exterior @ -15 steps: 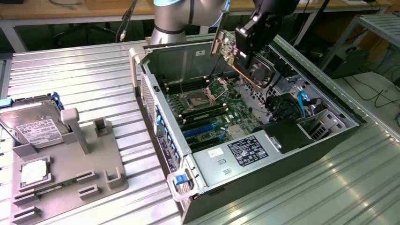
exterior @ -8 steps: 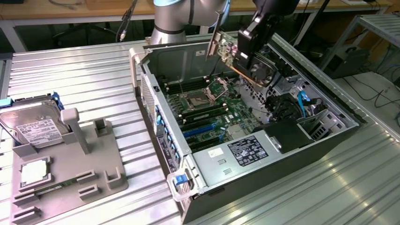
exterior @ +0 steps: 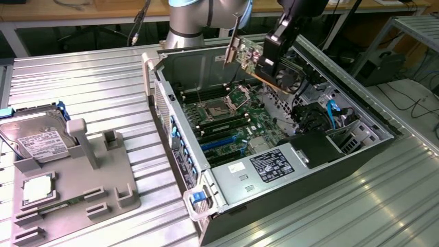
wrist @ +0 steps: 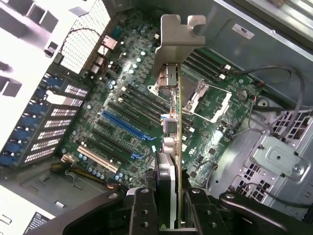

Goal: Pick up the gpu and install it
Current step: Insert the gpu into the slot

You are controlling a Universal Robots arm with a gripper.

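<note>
The gpu (exterior: 255, 60) hangs in the air above the open computer case (exterior: 274, 154), held edge-on with its silver bracket (exterior: 233, 47) toward the exterior view's left. My gripper (exterior: 274, 54) is shut on the card's body. In the wrist view the gpu (wrist: 174, 122) runs away from my gripper (wrist: 171, 205), its silver bracket (wrist: 172, 44) at the far end, over the green motherboard (wrist: 127, 112). Blue and black expansion slots (wrist: 122, 128) lie below the card, apart from it.
A grey holder tray (exterior: 89, 180) at the exterior view's left carries a silver hard drive (exterior: 38, 141) and a small square CPU chip (exterior: 38, 188). The case walls, drive cage (wrist: 274, 166) and cables (exterior: 332, 110) surround the motherboard. Ribbed metal tabletop (exterior: 89, 87) lies around.
</note>
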